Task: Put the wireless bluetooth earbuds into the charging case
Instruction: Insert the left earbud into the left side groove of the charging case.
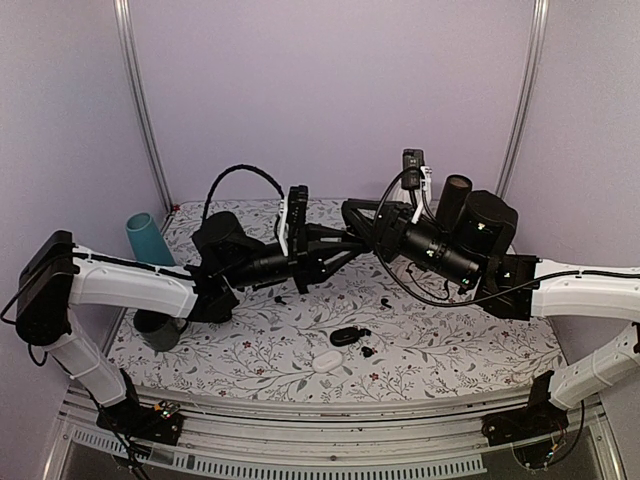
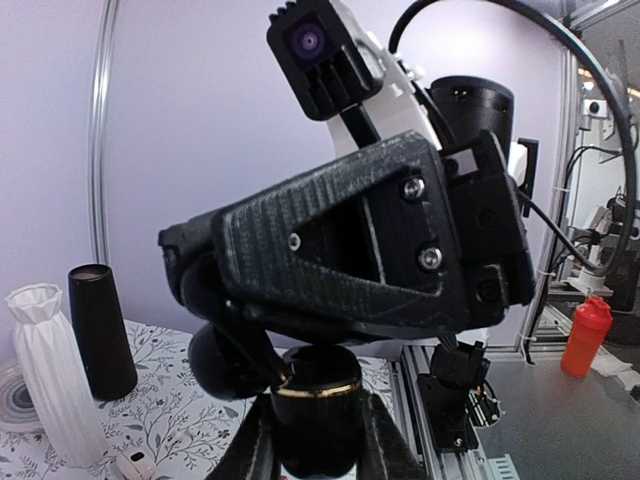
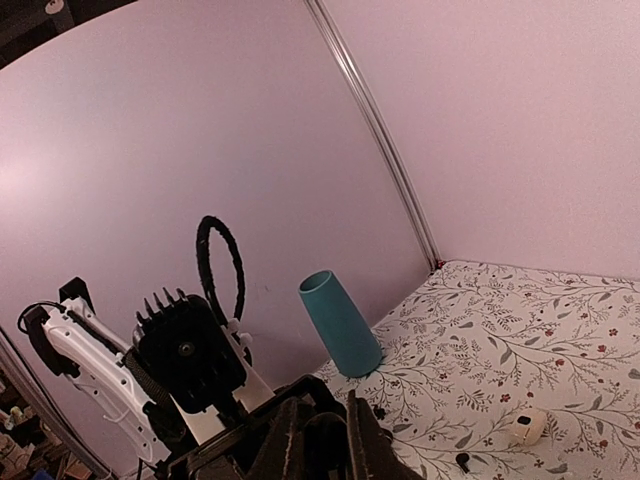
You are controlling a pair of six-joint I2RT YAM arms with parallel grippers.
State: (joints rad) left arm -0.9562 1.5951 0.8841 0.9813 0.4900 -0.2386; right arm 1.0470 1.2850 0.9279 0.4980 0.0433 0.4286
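My two grippers meet above the middle of the table. My left gripper (image 1: 335, 252) (image 2: 318, 440) is shut on a small round black case with a gold band (image 2: 318, 400). My right gripper (image 1: 352, 218) (image 3: 328, 440) presses in from the opposite side, its fingers closed round a dark rounded thing that looks like the same case. An open black case (image 1: 345, 336) and a white case (image 1: 327, 362) (image 3: 527, 428) lie on the table below. Tiny black earbuds (image 1: 278, 298) (image 1: 385, 303) (image 1: 368, 351) are scattered around them; one also shows in the right wrist view (image 3: 462, 461).
A teal cup (image 1: 150, 238) (image 3: 340, 325) stands at the back left, with a dark cup (image 1: 160, 330) under the left arm. A black cylinder (image 1: 455, 195) (image 2: 100, 330) and a white ribbed vase (image 2: 50, 385) stand at the back right. A red bottle (image 2: 585, 335) is off the table.
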